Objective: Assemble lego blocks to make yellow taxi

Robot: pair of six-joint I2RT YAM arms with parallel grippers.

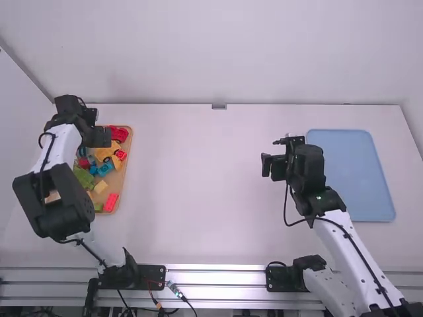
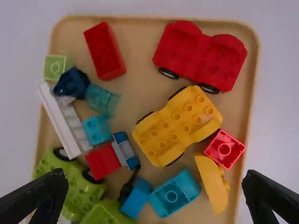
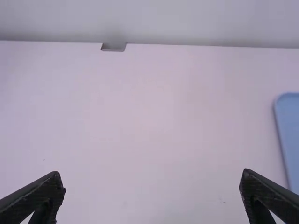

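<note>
Yellow car base [image 2: 177,125], one piece, lying in tan tray [image 2: 140,18], together with one red car [image 2: 201,58] and one green car [image 2: 72,184], left gripper [image 1: 97,125] above, right gripper [image 1: 277,153] over bench [image 1: 198,191], each with two fingers spread.

In the high view the left arm [image 1: 63,205] hides part of the tan tray [image 1: 119,179] at left, and the right wrist view cuts off the blue tray [image 3: 292,140] at right.
</note>
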